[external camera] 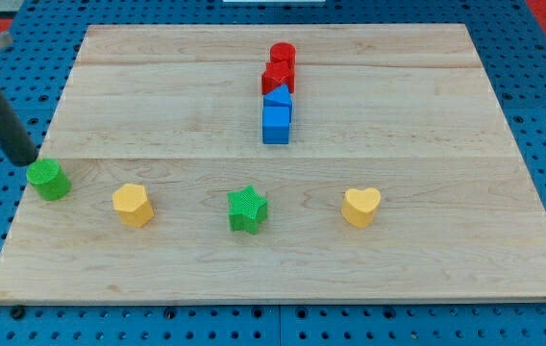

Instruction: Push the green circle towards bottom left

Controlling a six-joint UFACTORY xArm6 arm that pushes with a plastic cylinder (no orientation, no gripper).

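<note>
1. Now resting at the upper-left edge of the green circle [49, 179], my tip [29, 161], touching or just beside it.
2. Sits near the left edge of the surface [369, 259], left of the yellow block [133, 204].
3. No pincer here: only a rod, nothing pinched.
4. Probably needs shifting to the upper right first.

My tip [31, 160] touches the green circle [49, 180] at the wooden board's [398, 259] left edge.

Rod at the view's left edge

The dark rod slants down from the view's upper left corner, and my tip [31, 160] rests low at the left, right against the upper-left side of the green circle [49, 180].
</note>
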